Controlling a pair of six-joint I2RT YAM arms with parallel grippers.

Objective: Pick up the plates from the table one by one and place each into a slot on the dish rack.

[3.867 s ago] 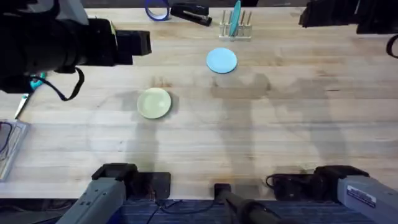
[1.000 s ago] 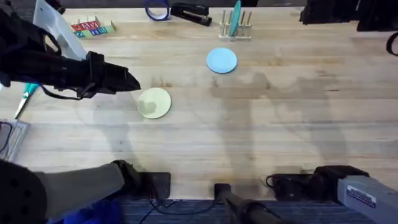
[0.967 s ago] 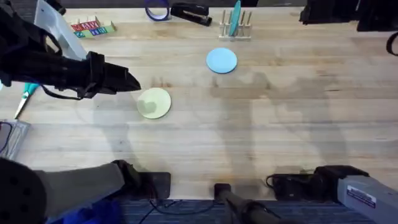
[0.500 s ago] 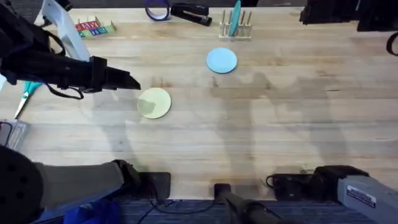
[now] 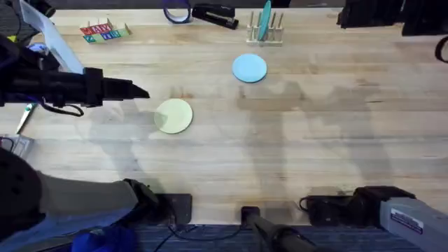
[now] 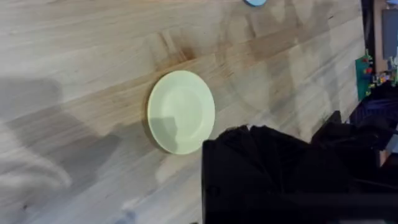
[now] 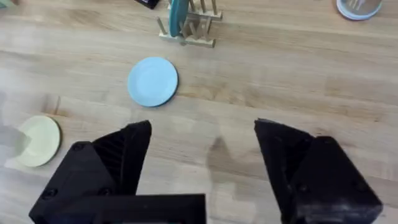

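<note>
Reaching toward the cream-yellow plate [image 5: 173, 115] is the step in hand, judging by the left tool [image 5: 140, 92], which hangs just beside that plate's far-left edge, not touching; its fingers are together. To do it well, the tool likely needs to come lower and catch the thin rim, since the plate lies flat on the tabletop [image 5: 315, 154] with little to grab; a slip could skid it along the grain. Next over, the light blue plate [image 5: 249, 68] lies flat, well apart from the yellow one and near the dish rack [image 5: 264, 31], which already has a teal plate [image 5: 265, 21] standing upright in a slot. The right tool [image 7: 202, 165] sits parked with fingers spread wide, holding nothing. The tabletop is light butcher-block. Along the far edge sit a blue tape roll [image 5: 177, 12] and a black stapler [image 5: 214, 15].
</note>
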